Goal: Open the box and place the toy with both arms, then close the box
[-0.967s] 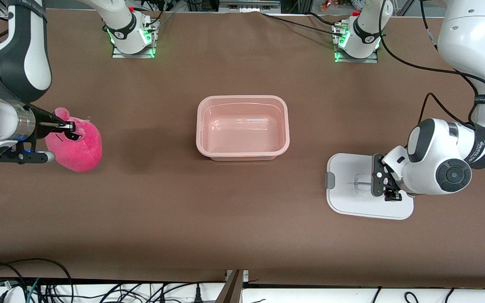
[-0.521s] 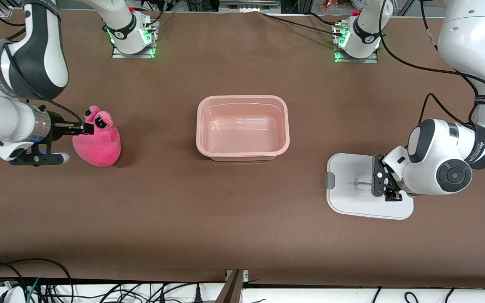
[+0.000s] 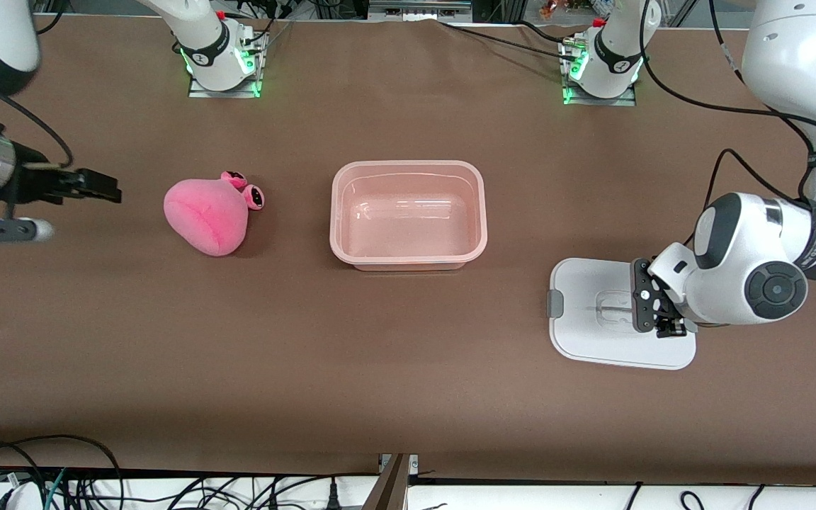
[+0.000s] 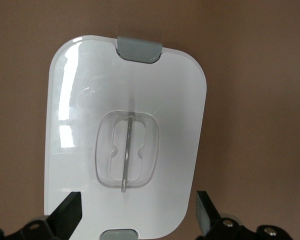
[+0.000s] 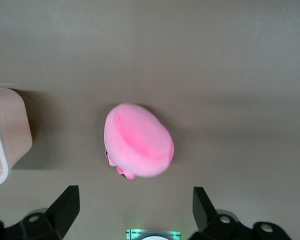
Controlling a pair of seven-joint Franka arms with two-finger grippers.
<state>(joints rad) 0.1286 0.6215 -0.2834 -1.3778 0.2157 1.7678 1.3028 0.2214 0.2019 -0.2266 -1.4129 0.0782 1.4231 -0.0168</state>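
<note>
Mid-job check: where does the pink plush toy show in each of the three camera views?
Front view: the toy lies on the table, between the open box and the right gripper.
Right wrist view: toy mid-frame, above the open gripper fingers.
Left wrist view: not in it; only the lid shows.
Shared landmark: the box, whose corner appears in the right wrist view.

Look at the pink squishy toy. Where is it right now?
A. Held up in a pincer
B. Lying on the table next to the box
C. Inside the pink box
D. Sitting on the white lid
B. The toy lies on the brown table beside the box, toward the right arm's end; the right pincer is open and apart from it, and the box holds nothing.
</note>
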